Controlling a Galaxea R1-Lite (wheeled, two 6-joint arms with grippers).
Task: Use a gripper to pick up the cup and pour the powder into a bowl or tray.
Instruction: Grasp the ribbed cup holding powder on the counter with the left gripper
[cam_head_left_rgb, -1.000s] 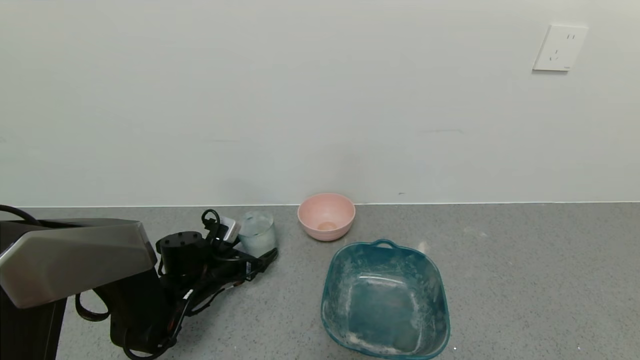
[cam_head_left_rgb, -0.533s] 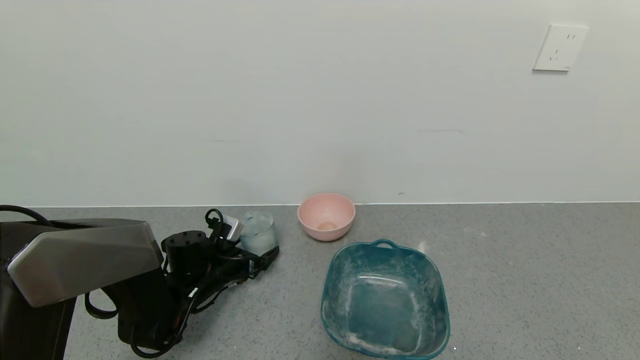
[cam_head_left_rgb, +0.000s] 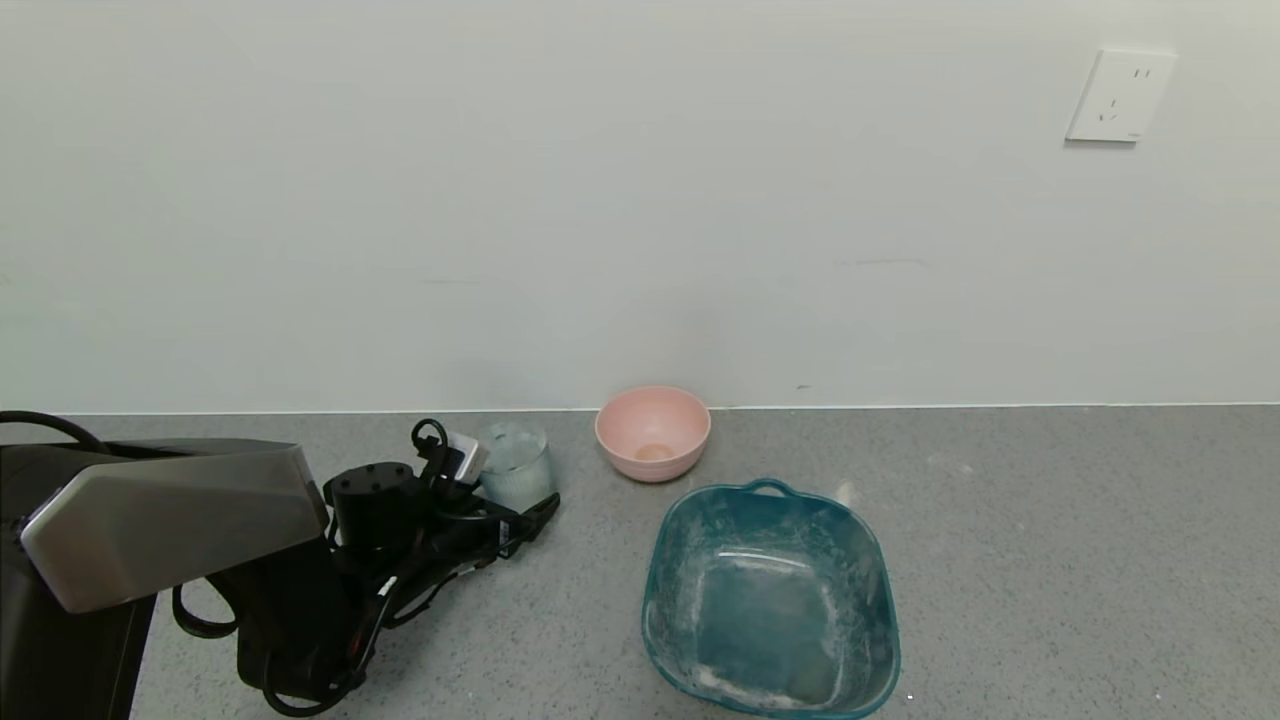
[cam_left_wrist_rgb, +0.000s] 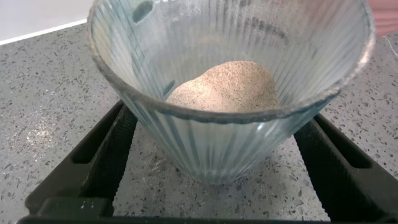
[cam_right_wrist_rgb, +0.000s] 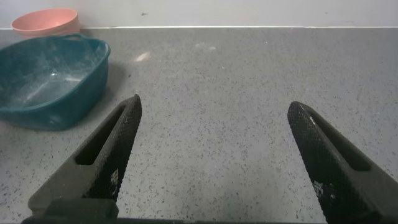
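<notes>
Left wrist view: left gripper (cam_left_wrist_rgb: 217, 168) wide open, fingers (cam_left_wrist_rgb: 106, 155) either side of cup (cam_left_wrist_rgb: 230, 93), apart from glass. Powder (cam_left_wrist_rgb: 224, 87) heaped inside. Cup upright on counter (cam_head_left_rgb: 1050, 560), left of bowl (cam_head_left_rgb: 653, 432). Right gripper (cam_right_wrist_rgb: 217, 162) open, empty.

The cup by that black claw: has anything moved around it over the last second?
The left gripper has crept forward a little, so its open fingers now sit on both sides of the cup, not yet closed on it. The cup, the powder, the bowl and the tray stayed put.
</notes>
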